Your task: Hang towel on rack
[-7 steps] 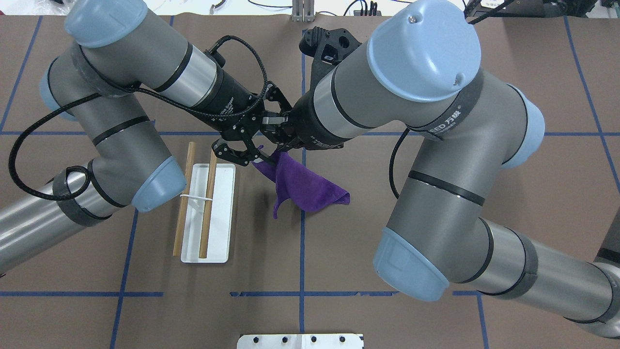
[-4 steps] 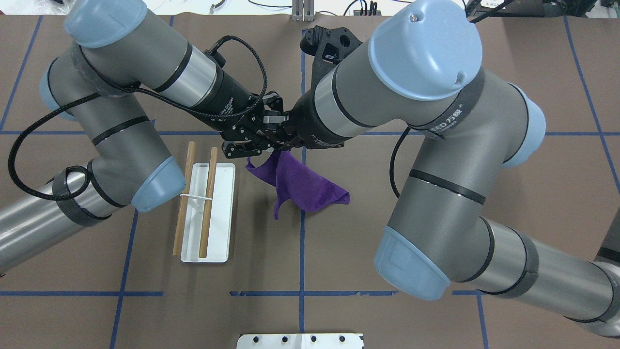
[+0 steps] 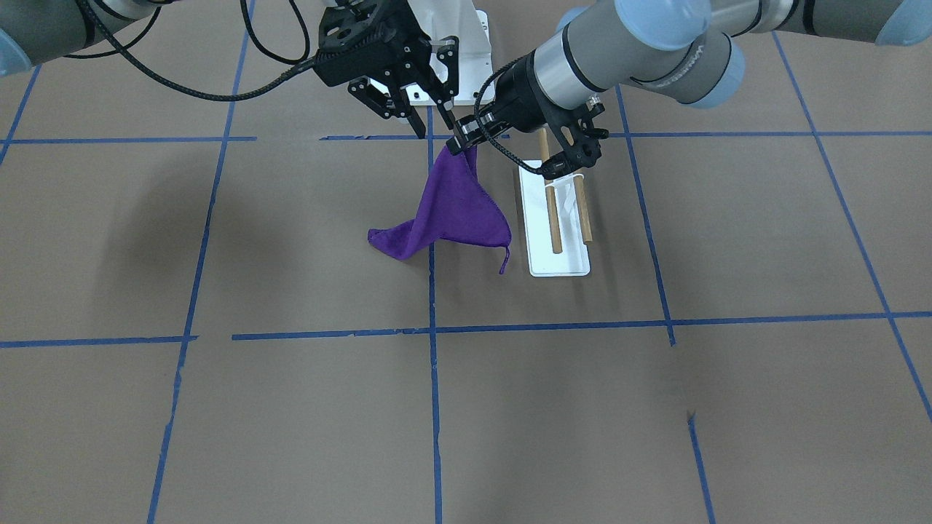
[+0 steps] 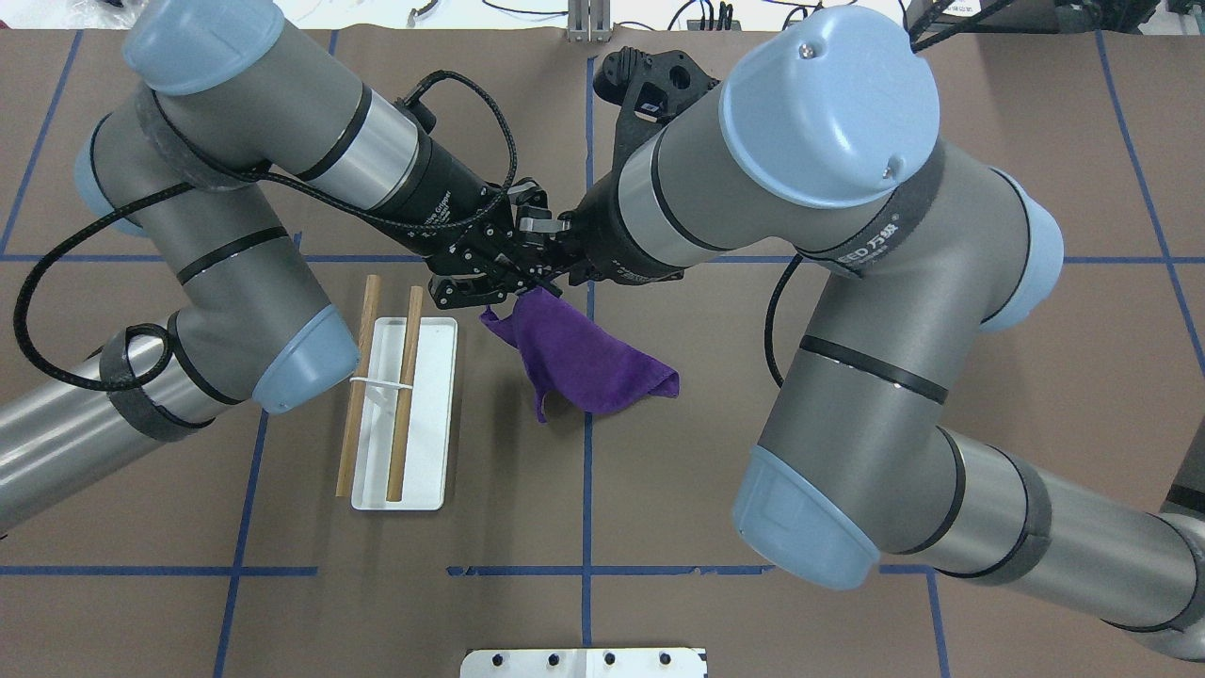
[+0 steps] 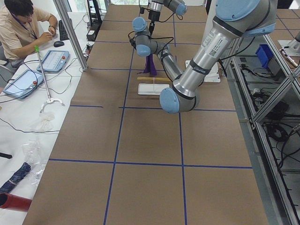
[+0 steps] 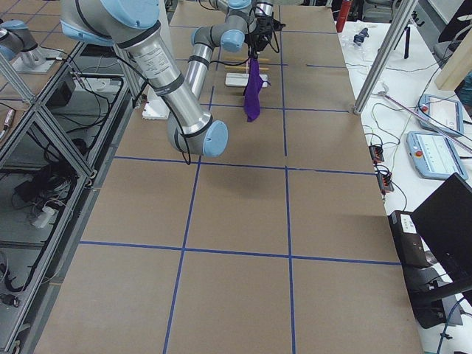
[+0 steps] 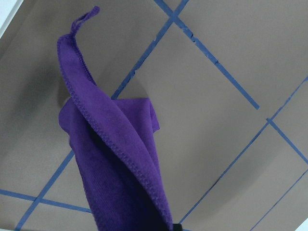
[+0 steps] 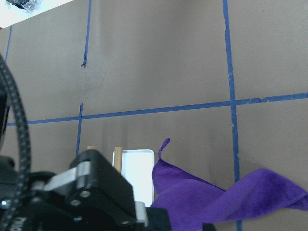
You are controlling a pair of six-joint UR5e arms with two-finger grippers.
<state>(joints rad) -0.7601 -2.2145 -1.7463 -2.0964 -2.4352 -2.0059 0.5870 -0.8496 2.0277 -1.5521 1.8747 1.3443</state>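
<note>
We show the left claw (image 3: 461,143) clenched on the upper corner of the purple towel (image 3: 451,211), which hangs from it in a loose triangular drape above the brown tabletop (image 3: 291,255). The towel's small corner loop (image 3: 504,260) dangles at its lower edge, on the side nearer the rack. We cannot tell whether the lowest fold touches the tabletop.

The right claw (image 3: 435,125) sits just beside the left one and a little higher. Its fingers are spread and hold nothing, and their tips are close to the gripped corner.

The rack (image 3: 557,256) lies flat on the tabletop on the robot's left of the towel, near it but apart from it. Its white base carries two parallel wooden rods (image 3: 553,218) joined by a white bracket, and nothing is draped over them.

In the left wrist view the cloth falls away from the claw across a blue tape line (image 3: 431,378). In the right wrist view the towel fills the lower edge, with the rack's end just beyond it.
</note>
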